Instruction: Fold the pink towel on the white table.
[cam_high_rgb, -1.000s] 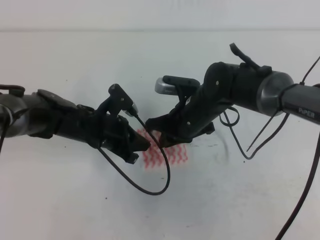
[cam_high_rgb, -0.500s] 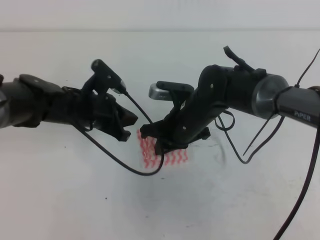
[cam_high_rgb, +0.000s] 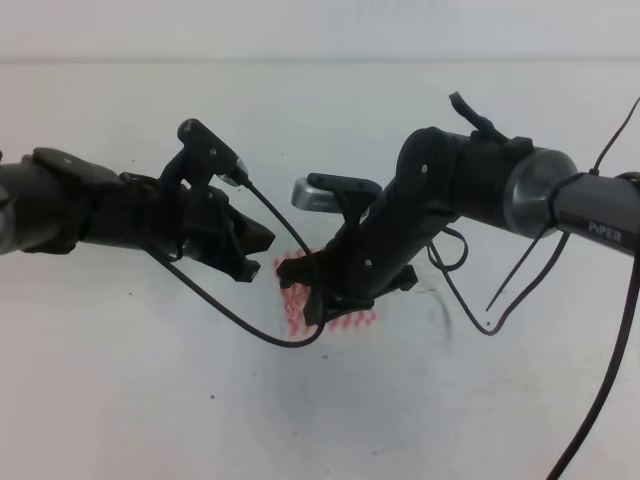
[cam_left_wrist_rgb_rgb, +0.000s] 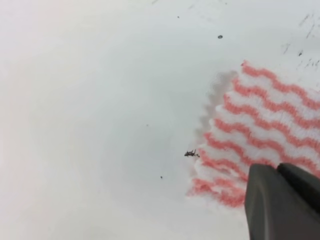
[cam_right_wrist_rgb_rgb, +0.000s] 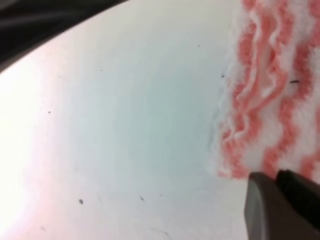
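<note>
The pink towel (cam_high_rgb: 296, 300) lies small and flat on the white table (cam_high_rgb: 140, 380) at the centre, mostly hidden under the right arm. My right gripper (cam_high_rgb: 303, 290) is low over the towel's left part. In the right wrist view its fingers (cam_right_wrist_rgb_rgb: 276, 176) are together at the towel's (cam_right_wrist_rgb_rgb: 270, 85) rumpled corner; I cannot tell if cloth is pinched. My left gripper (cam_high_rgb: 265, 243) hangs above and left of the towel, apart from it. In the left wrist view its fingers (cam_left_wrist_rgb_rgb: 276, 170) look shut and empty over the towel's (cam_left_wrist_rgb_rgb: 265, 120) lower edge.
Black cables loop from both wrists, one (cam_high_rgb: 270, 335) sagging just above the table left of the towel, another (cam_high_rgb: 480, 300) to the right. A few dark specks (cam_left_wrist_rgb_rgb: 190, 153) mark the table.
My left gripper has lifted off the towel and drawn back up and to the left. My right gripper has moved down and left over the towel.
</note>
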